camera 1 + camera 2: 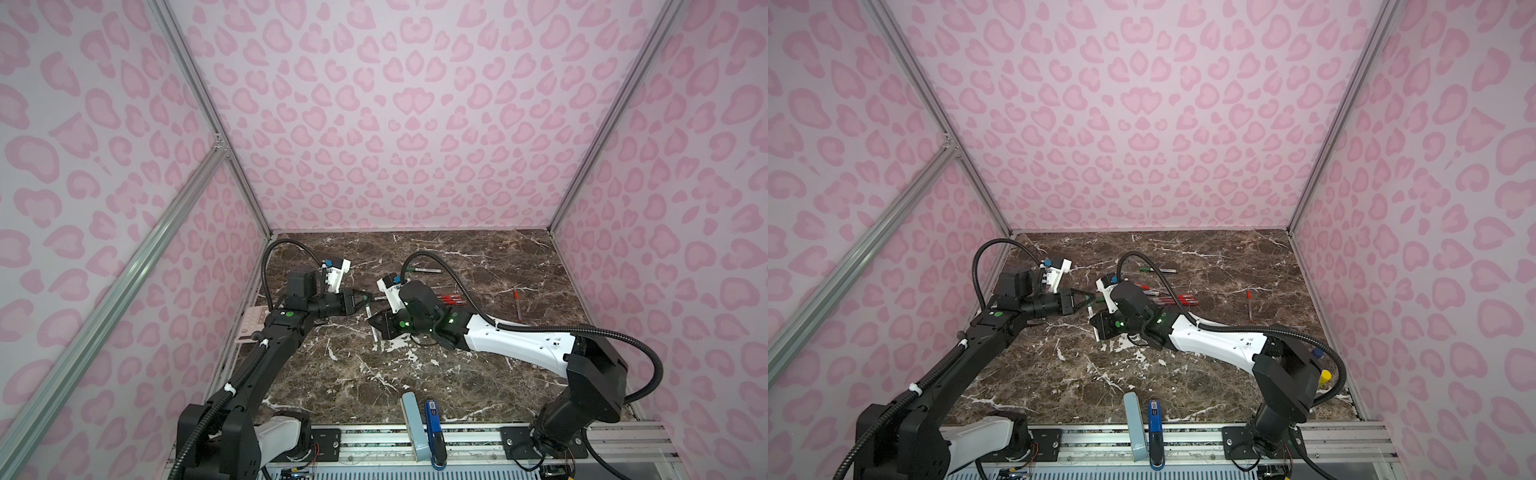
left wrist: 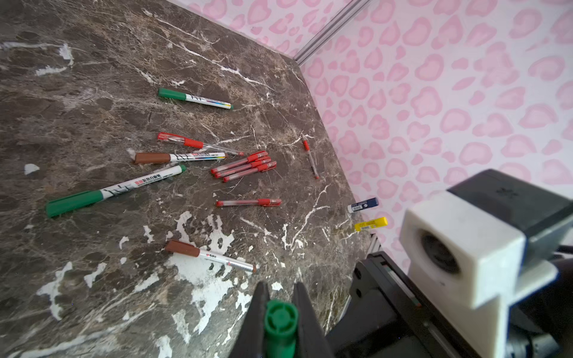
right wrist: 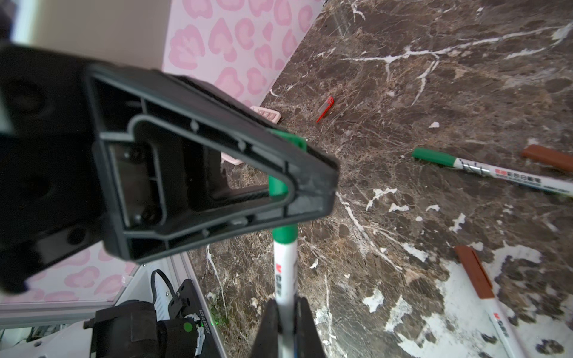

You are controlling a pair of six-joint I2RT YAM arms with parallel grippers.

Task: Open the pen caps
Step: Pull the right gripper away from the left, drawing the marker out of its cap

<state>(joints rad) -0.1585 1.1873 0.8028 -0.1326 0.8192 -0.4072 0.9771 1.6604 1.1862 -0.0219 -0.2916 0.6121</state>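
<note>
Two grippers share one marker (image 1: 368, 311), just below mid-frame in a top view: left gripper (image 2: 280, 289) clamped on its green cap (image 2: 280, 322), right gripper (image 3: 286, 303) pinching the white barrel (image 3: 283, 272). Light, stiff, slick plastic; holds either side of the seam look right.

A red "M" logo is showing on the white marker (image 3: 284, 272) being gripped by the right gripper (image 3: 286, 313), while a red label and dark Chinese characters are running along the green-capped marker (image 3: 496, 173) lying beyond its fingertips, and a serial sticker (image 3: 200, 305) nearby is proving too blurred to read.
</note>
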